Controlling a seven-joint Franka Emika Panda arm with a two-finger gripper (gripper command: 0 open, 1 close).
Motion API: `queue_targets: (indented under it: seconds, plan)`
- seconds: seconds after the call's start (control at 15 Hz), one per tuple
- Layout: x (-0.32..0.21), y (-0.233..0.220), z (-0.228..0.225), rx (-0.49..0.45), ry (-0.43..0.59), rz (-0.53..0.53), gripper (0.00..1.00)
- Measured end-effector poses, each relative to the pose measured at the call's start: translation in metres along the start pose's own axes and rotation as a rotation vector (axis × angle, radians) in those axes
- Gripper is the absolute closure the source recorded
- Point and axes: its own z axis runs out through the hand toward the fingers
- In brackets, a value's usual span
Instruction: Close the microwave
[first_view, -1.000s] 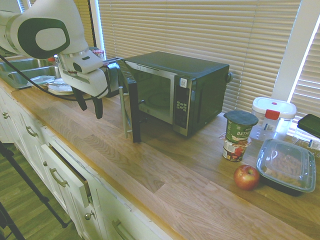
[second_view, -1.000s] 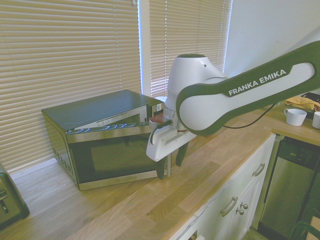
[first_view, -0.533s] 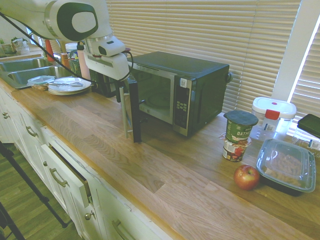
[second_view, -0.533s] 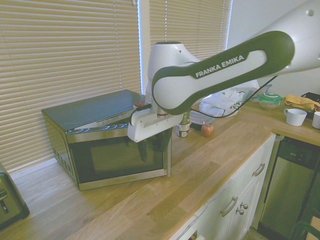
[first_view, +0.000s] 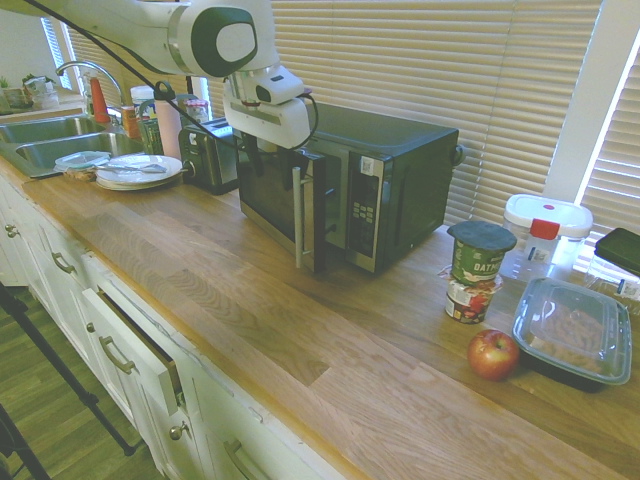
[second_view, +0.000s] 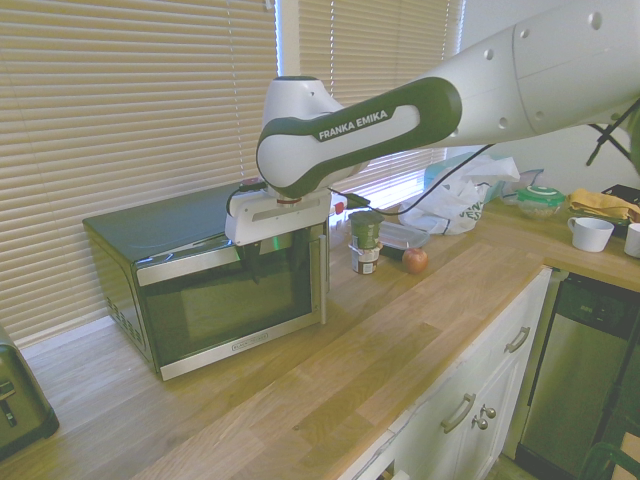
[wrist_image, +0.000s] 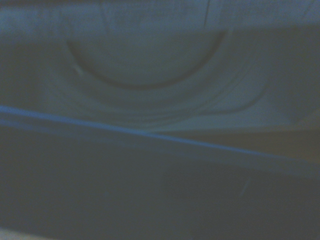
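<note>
Microwave (first_view: 400, 145) sits on the counter (first_view: 200, 250) by the blinds (first_view: 430, 60), long axis roughly along the counter, front toward the near edge, door (first_view: 270, 203) ajar with its handle (first_view: 299, 218) end swung out nearer than the body. First exterior view has the button panel (first_view: 364, 210), second shows the broad door glass (second_view: 235, 305) instead; gripper (second_view: 274, 265) is at the door top, fingers apart, gripping nothing visible, tips hard to make out against dark glass. Wrist view: blurred turntable (wrist_image: 145, 67), cut off.
</note>
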Motion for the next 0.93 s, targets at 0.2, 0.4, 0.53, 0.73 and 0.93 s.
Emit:
queue_targets:
  seconds: [0.2,0.4,0.53,0.73,0.93]
  plan:
    - [0.021,-0.022,0.005,0.018,0.03,0.051,0.0]
    - [0.029,-0.038,0.011,-0.003,0.018,0.061,0.0]
    - [0.032,-0.046,0.013,0.006,0.015,0.065,0.0]
    - [0.034,-0.039,0.02,0.003,-0.001,0.08,0.0]
    - [0.023,-0.013,0.031,-0.011,-0.016,0.044,0.0]
